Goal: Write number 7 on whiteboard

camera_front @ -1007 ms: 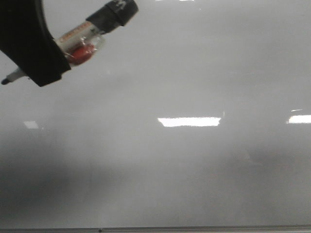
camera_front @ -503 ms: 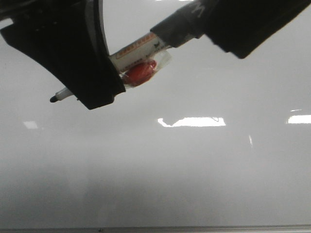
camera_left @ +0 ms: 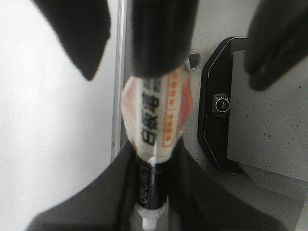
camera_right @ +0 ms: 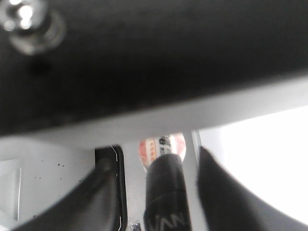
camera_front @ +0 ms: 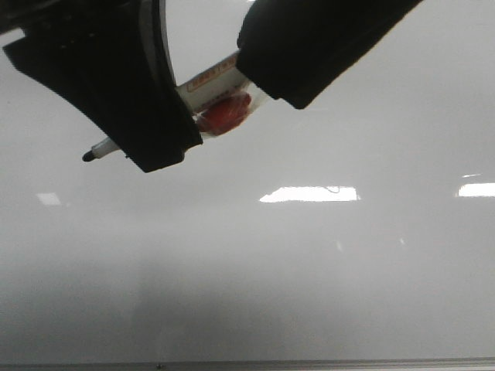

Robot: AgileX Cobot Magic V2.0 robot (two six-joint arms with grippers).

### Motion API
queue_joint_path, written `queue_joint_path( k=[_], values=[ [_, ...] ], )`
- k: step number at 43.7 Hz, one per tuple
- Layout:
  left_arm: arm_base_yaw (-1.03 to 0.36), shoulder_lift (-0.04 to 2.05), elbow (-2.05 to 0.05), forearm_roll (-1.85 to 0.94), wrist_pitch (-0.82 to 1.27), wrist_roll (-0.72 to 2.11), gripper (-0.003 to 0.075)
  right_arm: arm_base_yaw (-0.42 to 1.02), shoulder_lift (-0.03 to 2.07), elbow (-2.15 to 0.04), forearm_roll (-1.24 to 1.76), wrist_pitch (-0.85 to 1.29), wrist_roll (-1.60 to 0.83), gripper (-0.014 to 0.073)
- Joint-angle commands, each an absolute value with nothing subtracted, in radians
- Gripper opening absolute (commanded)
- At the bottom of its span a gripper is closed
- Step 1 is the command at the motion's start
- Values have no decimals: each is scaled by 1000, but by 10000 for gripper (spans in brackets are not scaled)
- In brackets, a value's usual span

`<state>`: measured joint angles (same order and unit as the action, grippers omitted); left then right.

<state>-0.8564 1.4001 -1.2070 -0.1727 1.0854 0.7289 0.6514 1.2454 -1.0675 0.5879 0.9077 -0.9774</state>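
1 whiteboard marker (camera_front: 213, 93) w/ white printed barrel, red patch under it, held above the whiteboard (camera_front: 309, 270). Bare tip sticks out past the left gripper (camera_front: 147, 100), which is clamped on the barrel. Right gripper (camera_front: 309, 46) sits over the marker's other end, where the black cap (camera_right: 166, 192) shows between its fingers; can't tell if it's pinching. Board shows 3 bright reflections, 1 metal edge strip (camera_front: 247, 363). No 7 visible.

We saw the whiteboard (camera_front: 325, 278) as glossy, smooth pale grey w/ bright reflections, edged by a thin metal strip (camera_front: 309, 363). The marker (camera_front: 213, 85) looked like plastic w/ a shiny clear wrap; both grippers' shells looked matt black.
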Motion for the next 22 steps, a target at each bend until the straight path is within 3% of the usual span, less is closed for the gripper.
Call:
queue_joint_path(
  k=[1, 9, 18, 22],
  values=[
    [-864, 1372, -1242, -196, 1053, 729, -20, 652, 1225, -1100, 632, 886, -987, 241],
    [-864, 1372, -1242, -198, 1051, 729, 21, 652, 1225, -1100, 630, 886, -987, 92],
    [-864, 1368, -1242, -201, 1045, 702, 327, 652, 1225, -1100, 630, 889, -987, -54],
    [-862, 1353, -1242, -197, 1047, 681, 399, 651, 1225, -1100, 625, 887, -987, -64]
  ],
)
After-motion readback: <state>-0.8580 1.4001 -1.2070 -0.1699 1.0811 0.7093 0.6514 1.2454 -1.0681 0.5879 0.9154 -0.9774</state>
